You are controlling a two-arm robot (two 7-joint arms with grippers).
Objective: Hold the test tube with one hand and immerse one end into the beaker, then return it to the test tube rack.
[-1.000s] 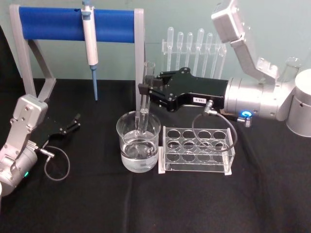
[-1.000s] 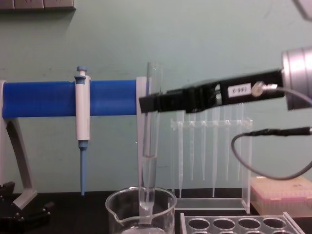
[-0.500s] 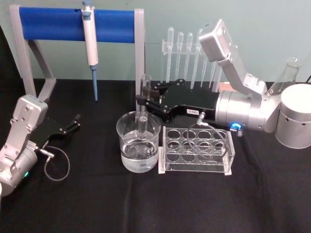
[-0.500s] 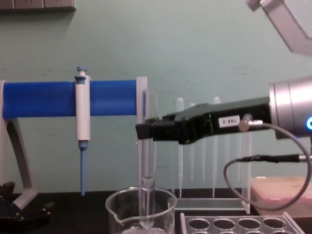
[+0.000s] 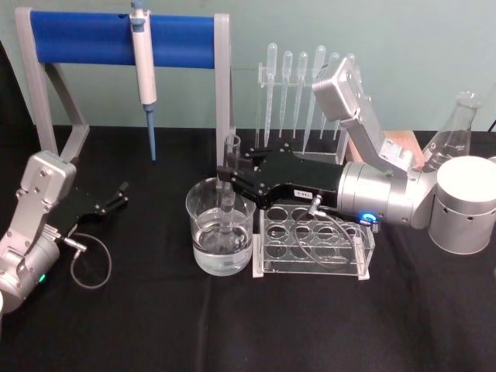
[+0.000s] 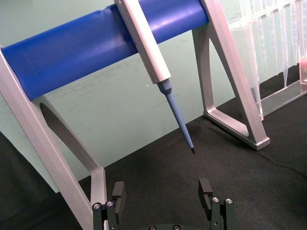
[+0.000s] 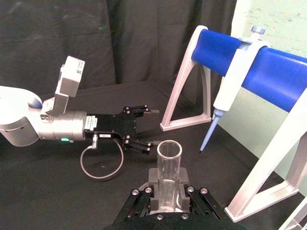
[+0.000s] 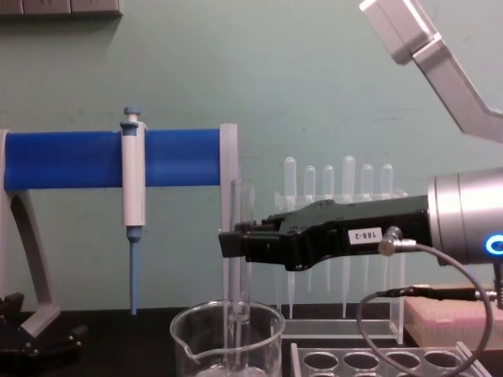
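Observation:
The clear test tube [image 5: 230,182] stands upright with its lower end inside the glass beaker [image 5: 221,226], which holds clear liquid. My right gripper [image 5: 230,177] is shut on the test tube near its upper part, reaching in from the right. From the chest, the test tube [image 8: 238,275] drops into the beaker [image 8: 226,339] with the right gripper [image 8: 236,242] clamped on it. The right wrist view looks down the test tube's mouth [image 7: 169,173] between the fingers. My left gripper [image 5: 118,195] rests open at the table's left, empty [image 6: 163,196].
A clear rack with round holes [image 5: 314,239] stands right beside the beaker, under my right wrist. A blue-barred stand [image 5: 116,39] holds a white-and-blue pipettor [image 5: 143,74] behind. Plastic pipettes [image 5: 302,85] stand at the back; a flask [image 5: 453,128] sits far right.
My right gripper has come down with the test tube, sinking its lower end deeper into the beaker. The left arm has stayed still.

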